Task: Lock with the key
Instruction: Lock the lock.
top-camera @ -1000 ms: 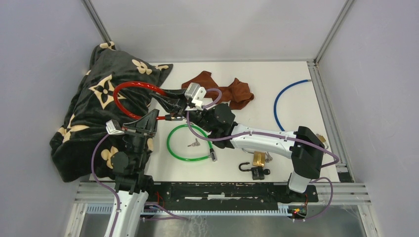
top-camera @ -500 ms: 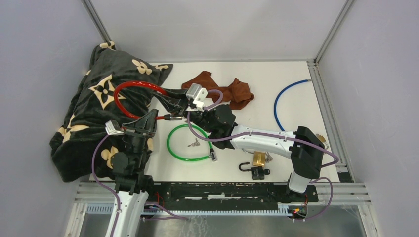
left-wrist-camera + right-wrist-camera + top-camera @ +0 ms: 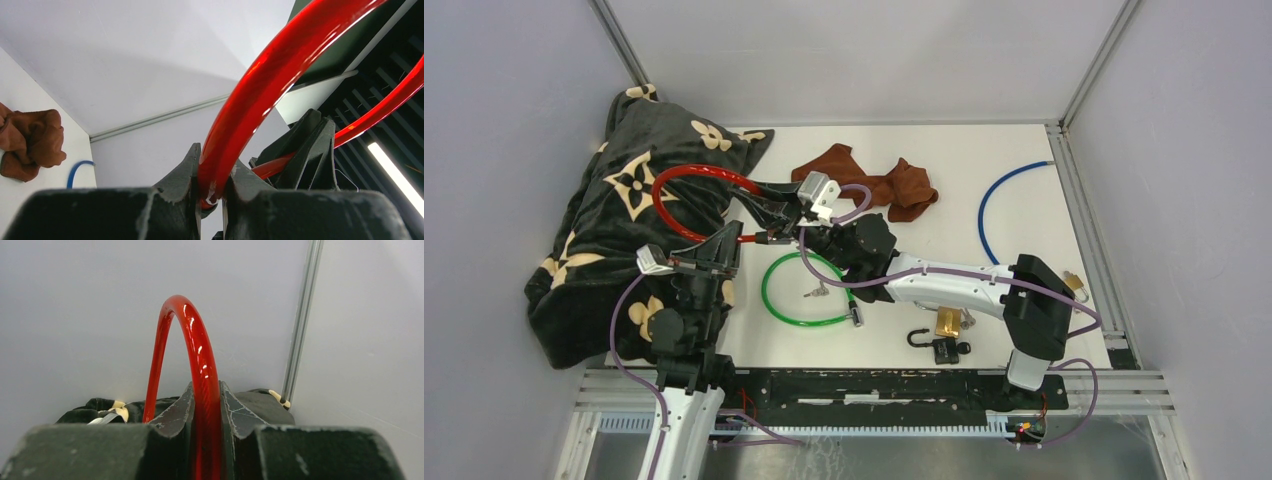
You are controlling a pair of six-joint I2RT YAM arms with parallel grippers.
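Red cable (image 3: 692, 171): looped, raised at 10 o'clock of worktop (image 3: 964, 150), above black blanket (image 3: 594, 250).
Left fingers (image 3: 181, 172): pinching red cable.
Right fingers (image 3: 176, 412): pinching the same cable, just beside the left.
Key (image 3: 816, 292): lying inside green cable (image 3: 765, 290) loop, 8 o'clock.
Padlock (image 3: 946, 322): 5 o'clock, near edge.

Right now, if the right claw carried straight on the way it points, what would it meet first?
Beyond the red cable it grips, the right claw would probably meet the grey wall first, though the depth there is hard to judge.
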